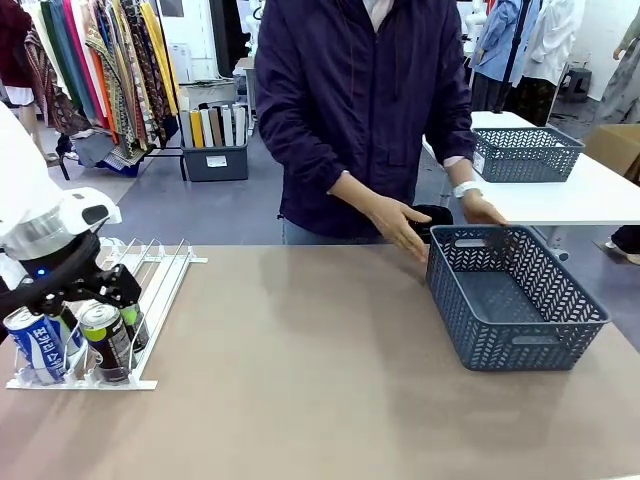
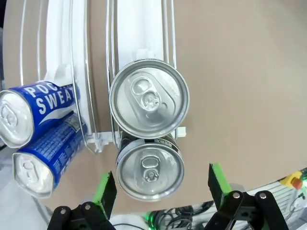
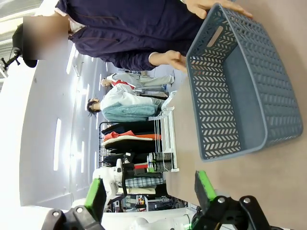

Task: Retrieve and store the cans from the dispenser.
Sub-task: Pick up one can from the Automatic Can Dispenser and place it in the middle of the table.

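The white wire dispenser [image 1: 160, 265] lies at the table's left, holding several cans at its near end. In the front view a blue and white can [image 1: 35, 345] stands beside a black can [image 1: 105, 340]. My left gripper [image 1: 105, 305] hangs just above them. In the left wrist view this gripper [image 2: 160, 191] is open, its green pads [image 2: 103, 189] flanking the nearest black can [image 2: 150, 167]. Behind that stands a second black can [image 2: 148, 98], and two blue cans [image 2: 33, 110] fill the neighbouring lane. My right gripper [image 3: 149, 194] is open and holds nothing.
A dark grey mesh basket [image 1: 520, 345] sits at the table's right, with a person's hands [image 1: 405, 230] on its far rim; it also shows in the right wrist view [image 3: 216, 105]. Bare tan tabletop [image 1: 300, 360] lies between dispenser and basket. Another basket [image 1: 525, 155] rests on a white table behind.
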Robot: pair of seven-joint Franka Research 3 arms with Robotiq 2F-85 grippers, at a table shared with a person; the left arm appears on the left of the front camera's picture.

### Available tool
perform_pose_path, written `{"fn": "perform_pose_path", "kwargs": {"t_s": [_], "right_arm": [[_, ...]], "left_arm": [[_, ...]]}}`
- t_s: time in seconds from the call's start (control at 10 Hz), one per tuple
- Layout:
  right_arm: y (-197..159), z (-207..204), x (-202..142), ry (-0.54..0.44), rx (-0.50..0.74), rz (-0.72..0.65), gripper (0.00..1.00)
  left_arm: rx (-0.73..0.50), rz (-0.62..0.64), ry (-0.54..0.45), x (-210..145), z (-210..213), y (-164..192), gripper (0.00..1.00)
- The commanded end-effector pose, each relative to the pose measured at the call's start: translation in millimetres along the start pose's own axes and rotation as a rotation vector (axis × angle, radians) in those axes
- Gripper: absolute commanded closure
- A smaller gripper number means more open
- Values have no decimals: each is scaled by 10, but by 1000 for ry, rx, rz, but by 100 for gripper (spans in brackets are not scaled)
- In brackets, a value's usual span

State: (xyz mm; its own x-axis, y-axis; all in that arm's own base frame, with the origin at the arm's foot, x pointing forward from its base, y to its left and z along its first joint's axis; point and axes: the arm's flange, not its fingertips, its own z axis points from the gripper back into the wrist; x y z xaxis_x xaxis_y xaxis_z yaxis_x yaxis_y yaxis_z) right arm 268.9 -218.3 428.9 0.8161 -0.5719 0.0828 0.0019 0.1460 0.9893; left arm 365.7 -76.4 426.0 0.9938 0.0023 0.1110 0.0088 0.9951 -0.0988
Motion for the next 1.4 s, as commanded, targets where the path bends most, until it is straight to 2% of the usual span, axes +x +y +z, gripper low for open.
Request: {"fn": "perform_pose_path", "kwargs": {"t_s": [0.0, 0.7, 0.8, 0.9, 1.3], "right_arm": [[28, 16, -4, 2, 8, -5, 0], [28, 16, -4, 2, 8, -5, 0], [28, 16, -4, 2, 8, -5, 0], [28, 16, -4, 2, 8, -5, 0], [28, 16, -4, 2, 8, -5, 0]], "left_arm": [[28, -1, 1, 53, -16, 1, 0], [53, -14, -23, 107, -99, -2, 0], [70, -10, -18, 114, -106, -7, 59], [71, -7, -20, 112, -122, 6, 100], [74, -9, -21, 127, -161, 19, 100]]}}
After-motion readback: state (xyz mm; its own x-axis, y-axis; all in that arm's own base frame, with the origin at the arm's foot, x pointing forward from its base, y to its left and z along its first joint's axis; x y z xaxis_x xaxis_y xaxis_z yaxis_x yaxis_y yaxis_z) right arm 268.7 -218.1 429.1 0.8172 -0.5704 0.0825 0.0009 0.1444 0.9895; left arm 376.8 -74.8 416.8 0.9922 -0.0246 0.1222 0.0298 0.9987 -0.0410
